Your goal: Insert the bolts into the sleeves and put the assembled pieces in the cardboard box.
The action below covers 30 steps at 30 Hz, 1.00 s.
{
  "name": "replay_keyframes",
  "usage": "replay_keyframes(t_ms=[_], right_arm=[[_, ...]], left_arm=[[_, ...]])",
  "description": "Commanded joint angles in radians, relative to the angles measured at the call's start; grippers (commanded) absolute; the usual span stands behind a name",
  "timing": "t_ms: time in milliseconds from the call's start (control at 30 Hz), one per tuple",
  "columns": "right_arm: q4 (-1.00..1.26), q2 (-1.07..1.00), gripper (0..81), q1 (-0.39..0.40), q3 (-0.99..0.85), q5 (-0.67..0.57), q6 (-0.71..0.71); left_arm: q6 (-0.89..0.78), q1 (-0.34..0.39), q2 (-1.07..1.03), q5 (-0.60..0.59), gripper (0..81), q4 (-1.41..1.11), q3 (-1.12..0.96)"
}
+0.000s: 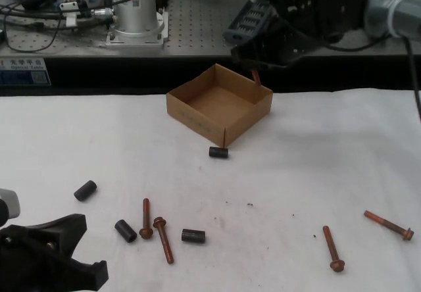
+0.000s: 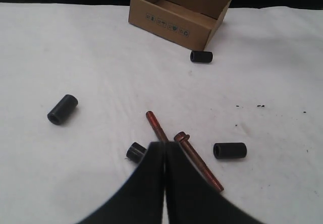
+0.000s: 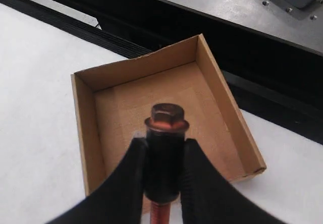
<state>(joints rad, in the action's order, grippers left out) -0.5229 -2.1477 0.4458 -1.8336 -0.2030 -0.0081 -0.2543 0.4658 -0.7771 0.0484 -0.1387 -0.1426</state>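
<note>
Left gripper (image 2: 165, 146): fingers pressed together, nothing held. Just off the tips: stub sleeve (image 2: 135, 151) beside one finger, first bolt (image 2: 156, 126) and second bolt (image 2: 199, 162) close ahead, side sleeve (image 2: 229, 150) just past them. Farther ahead: lone sleeve (image 2: 201, 56) just beside cardboard box (image 2: 171, 24).

Right gripper (image 3: 165, 146): clamped on held sleeve (image 3: 162, 171), assembled bolt (image 3: 166, 118) through it, head out one end, shank out the other. Hanging over the cardboard box, open interior directly beyond the fingers.
</note>
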Motion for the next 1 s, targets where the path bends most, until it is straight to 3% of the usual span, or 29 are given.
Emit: replay_keyframes(t_ms=[0, 600, 833, 967], right_arm=[[0.038, -0.034, 5.8, -0.007, -0.044, -0.047, 0.0], [0.238, -0.194, 5.8, -0.007, -0.059, -0.102, 0.053], [0.239, -0.202, 1.4, -0.007, -0.059, -0.11, 0.053], [0.239, -0.203, 20.9, -0.007, -0.057, -0.11, 0.06]], left_arm=[[0.007, -0.002, 0.006, -0.001, 0.7, -0.021, -0.007], [0.017, -0.002, 0.006, -0.001, 0.7, -0.027, -0.007], [0.029, -0.002, 0.006, -0.001, 0.7, -0.027, -0.007], [0.029, -0.002, 0.006, -0.001, 0.7, -0.027, -0.007]])
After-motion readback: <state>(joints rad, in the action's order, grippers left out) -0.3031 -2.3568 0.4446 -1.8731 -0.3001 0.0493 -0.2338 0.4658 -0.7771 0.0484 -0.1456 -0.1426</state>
